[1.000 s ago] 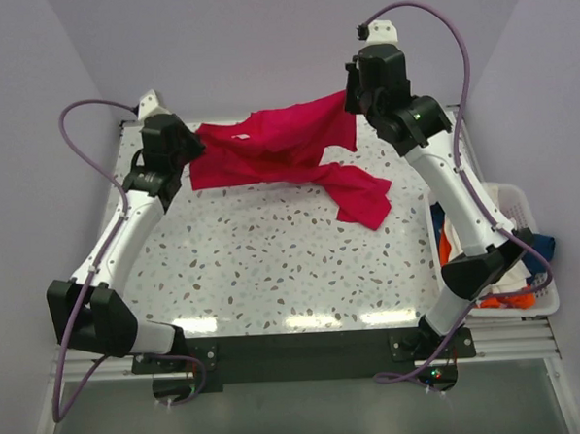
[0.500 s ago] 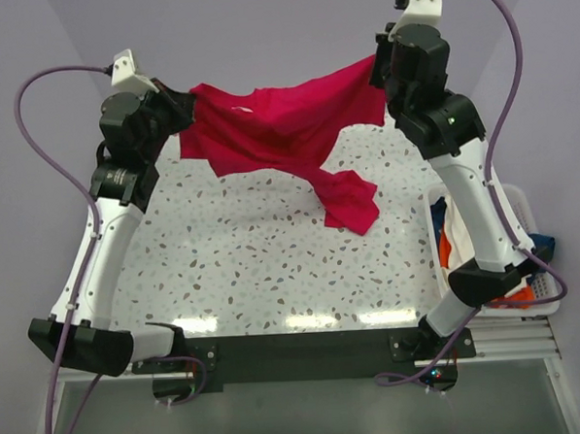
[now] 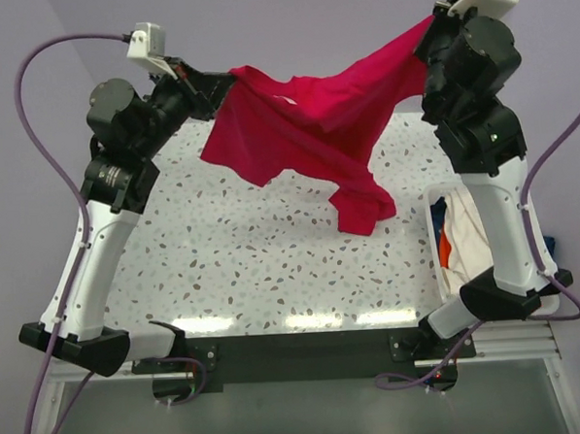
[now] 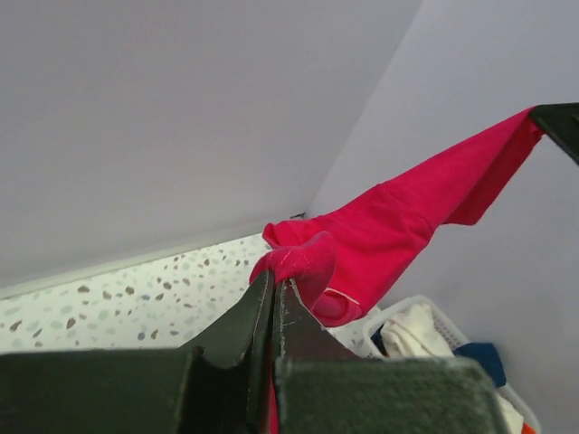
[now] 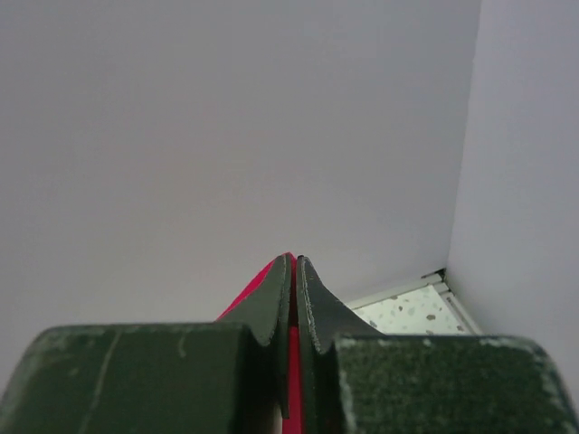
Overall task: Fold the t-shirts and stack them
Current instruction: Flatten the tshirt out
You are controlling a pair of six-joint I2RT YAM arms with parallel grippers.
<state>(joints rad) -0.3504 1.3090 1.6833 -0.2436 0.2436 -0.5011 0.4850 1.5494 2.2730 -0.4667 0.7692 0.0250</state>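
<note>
The crimson-red t-shirt (image 3: 314,118) hangs stretched in the air between my two grippers, above the far half of the table; its lower part droops to the table at right of centre. My left gripper (image 3: 226,81) is shut on its left end, where red cloth (image 4: 303,258) bunches at the fingertips (image 4: 274,287). My right gripper (image 3: 433,22) is shut on its right end, raised high; a red strip (image 5: 293,362) shows between the closed jaws. Cream-white (image 3: 463,237) and orange (image 3: 445,253) shirts lie in the basket; the white one (image 4: 412,327) and a dark blue one (image 4: 479,357) show in the left wrist view.
The speckled table (image 3: 273,266) lies below the hanging shirt. A white slatted basket (image 3: 538,301) stands off the table's right edge, behind my right arm. Lilac walls close in at the back and both sides.
Both grippers have risen and moved apart, lifting the red shirt from the far table into the air and stretching it; the right one has gone higher and further right.
</note>
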